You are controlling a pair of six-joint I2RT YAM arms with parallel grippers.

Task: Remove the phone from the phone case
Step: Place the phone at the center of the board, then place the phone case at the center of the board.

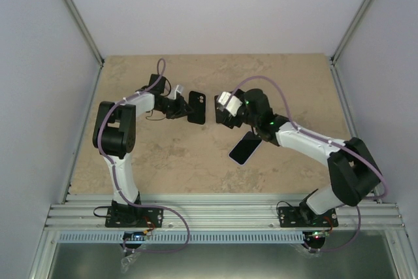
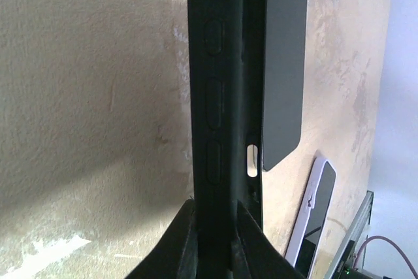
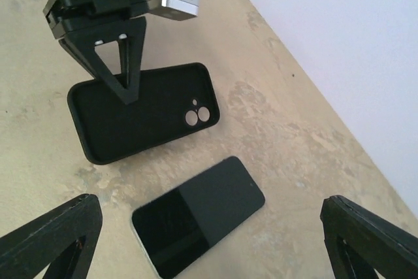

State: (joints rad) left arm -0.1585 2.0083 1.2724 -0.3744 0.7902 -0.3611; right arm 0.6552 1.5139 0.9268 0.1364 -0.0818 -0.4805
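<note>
Top external view shows a beige mottled stone-look table [image 1: 196, 168]. The left gripper [image 1: 183, 108] is clenched on one edge of the empty black flexible phone case [image 1: 196, 108]. The right gripper [image 3: 210, 204] is released, jaws wide, over the dark-screened white-edged rectangular phone [image 1: 245, 147], which lies flat on the table apart from the case.

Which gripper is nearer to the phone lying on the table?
Right. The right gripper is open well above the phone; the left gripper is farther, shut on the phone case.
</note>
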